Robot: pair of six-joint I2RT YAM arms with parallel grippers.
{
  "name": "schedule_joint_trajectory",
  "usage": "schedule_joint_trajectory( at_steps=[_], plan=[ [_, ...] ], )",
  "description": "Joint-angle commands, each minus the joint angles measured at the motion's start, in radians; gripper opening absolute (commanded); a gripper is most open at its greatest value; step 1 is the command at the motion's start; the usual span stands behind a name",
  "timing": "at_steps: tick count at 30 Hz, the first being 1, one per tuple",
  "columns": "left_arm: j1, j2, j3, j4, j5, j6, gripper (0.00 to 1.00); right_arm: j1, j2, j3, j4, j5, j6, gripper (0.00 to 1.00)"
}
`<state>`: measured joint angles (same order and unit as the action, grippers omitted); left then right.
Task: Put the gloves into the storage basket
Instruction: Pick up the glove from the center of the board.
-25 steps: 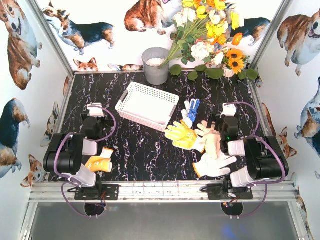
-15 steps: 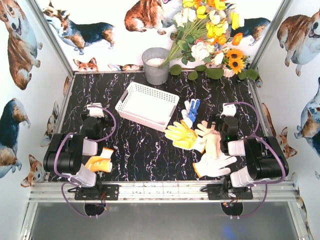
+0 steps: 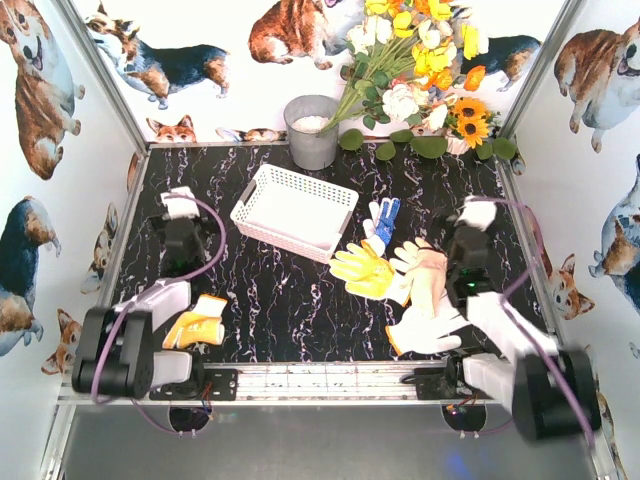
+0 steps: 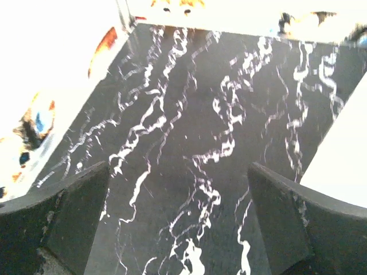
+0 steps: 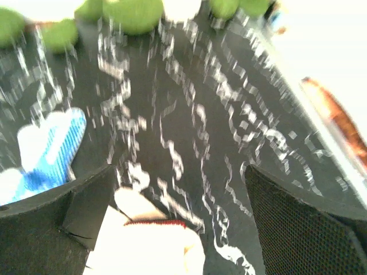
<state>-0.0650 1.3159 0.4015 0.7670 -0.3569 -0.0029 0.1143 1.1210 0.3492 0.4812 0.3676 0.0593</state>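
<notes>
The white lattice storage basket sits empty at the back centre. A white glove with blue palm, a yellow glove, a cream glove with red cuff and a white glove with orange cuff lie to its right. An orange-yellow glove lies at the front left. My left gripper is open and empty over bare table left of the basket. My right gripper is open, just right of the cream glove; the blue-palmed glove shows to its left.
A round grey metal bucket stands behind the basket. A bunch of flowers with green leaves lies along the back right. Printed walls and metal posts close in the table on the left, back and right.
Both arms have stretched out from their folded pose. My left gripper moved a little towards the back left, and my right gripper moved right and back. No glove has moved.
</notes>
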Motion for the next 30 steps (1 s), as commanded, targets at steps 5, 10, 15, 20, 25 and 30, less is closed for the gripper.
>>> schedule_joint_trajectory(
  at_steps=[5, 10, 15, 20, 25, 30],
  plan=[
    [-0.012, -0.219, 0.187, -0.494, -0.067, -0.155, 1.0, 0.001, -0.43, 0.248, -0.637, 0.012, 0.18, 1.0],
    [-0.014, -0.32, 0.393, -0.814, 0.033, -0.228, 1.0, 0.002, -0.448, 0.454, -1.029, -0.16, 0.308, 0.95],
    [-0.016, -0.372, 0.554, -1.092, 0.165, -0.195, 1.0, 0.022, -0.343, 0.581, -1.343, -0.298, 0.439, 0.91],
    [-0.017, -0.423, 0.515, -1.11, 0.226, -0.112, 1.0, 0.068, -0.202, 0.549, -1.453, -0.266, 0.548, 0.9],
    [-0.016, -0.471, 0.403, -1.021, 0.223, -0.139, 1.0, 0.097, -0.154, 0.479, -1.419, -0.225, 0.638, 0.9],
    [-0.017, -0.463, 0.401, -1.016, 0.231, -0.122, 1.0, 0.103, -0.053, 0.437, -1.365, -0.24, 0.637, 0.79]
  ],
)
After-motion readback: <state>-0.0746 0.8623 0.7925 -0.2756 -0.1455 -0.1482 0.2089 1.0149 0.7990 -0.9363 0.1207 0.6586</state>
